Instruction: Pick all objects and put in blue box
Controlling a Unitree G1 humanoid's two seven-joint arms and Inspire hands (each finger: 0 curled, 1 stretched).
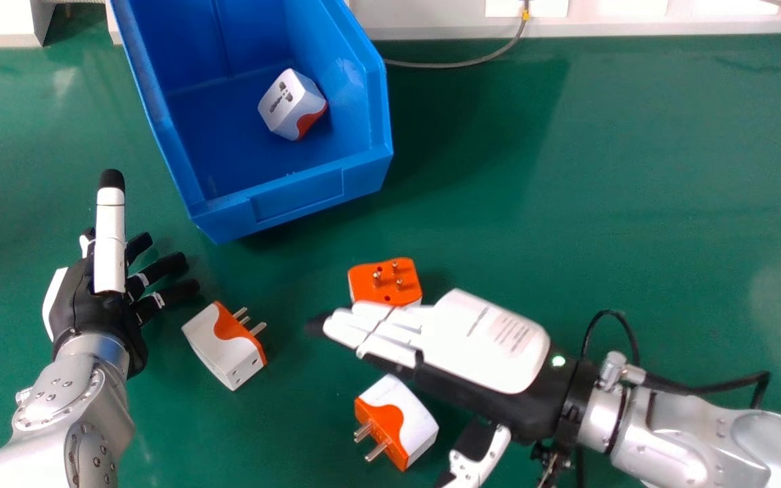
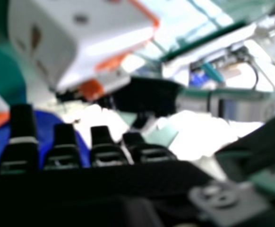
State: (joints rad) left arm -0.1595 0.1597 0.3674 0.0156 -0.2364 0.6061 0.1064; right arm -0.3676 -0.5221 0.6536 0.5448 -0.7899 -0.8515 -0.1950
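Note:
My right hand (image 1: 458,346) is held over the table with fingers straight, between two adapters; in the right hand view the hand (image 2: 104,156) has its fingers extended. An orange-topped adapter (image 1: 385,281) is partly covered by it. A white and orange adapter (image 1: 401,423) lies on its near side, close to the thumb; a large white adapter (image 2: 81,42) fills part of the right hand view. My left hand (image 1: 95,291) rests open at the left, beside another adapter (image 1: 228,346) with its pins pointing right. The blue box (image 1: 302,196) holds one white adapter (image 1: 291,105).
The box stands at the far left of the green table (image 1: 634,203). A grey cable (image 1: 458,64) runs from behind the box along the white back edge (image 1: 431,24). A black cable (image 1: 689,386) loops over my right wrist.

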